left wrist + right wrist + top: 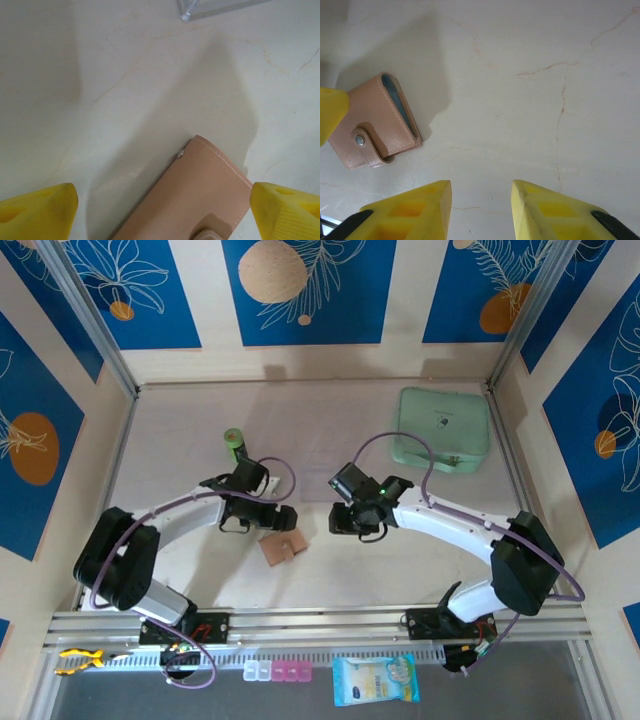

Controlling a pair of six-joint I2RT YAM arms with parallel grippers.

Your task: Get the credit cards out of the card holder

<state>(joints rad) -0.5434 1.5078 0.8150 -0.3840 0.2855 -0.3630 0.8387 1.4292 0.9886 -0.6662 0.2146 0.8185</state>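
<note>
Near edge: ribbed aluminium rail (pixel 320 625). In front of it lie a yellow-handled tool (pixel 78 661), a row of small pink and white boxes (pixel 278 671) and a glossy blue packet (pixel 375 680).

Counter (pixel 330 580): pale, matte, stone-look surface with fine brown veins.

Card holder (pixel 282 547): lies flat on the counter between the two arms, just in front of the left hand (pixel 283 523). It is a small tan-pink leather rectangle, smooth, with stitched edges. Right wrist view: the holder (pixel 377 122) is folded shut, its strap closed over a round metal snap, with a grey-blue lining visible along the open edge.

Left hand (pixel 162 215): blunt yellow ribbed fingers spread wide and holding nothing. One corner of the holder (pixel 200 195) lies between them on the counter. I cannot tell whether a finger touches it.

Right hand (pixel 482 210): yellow fingers partly apart, with bare counter in the gap. It holds nothing and is apart from the holder.

Beyond: corner of a clear plastic tray (pixel 210 7), an upright green cylinder (pixel 234 443), and a mint-green case (pixel 445 428) with rounded corners at far right.
</note>
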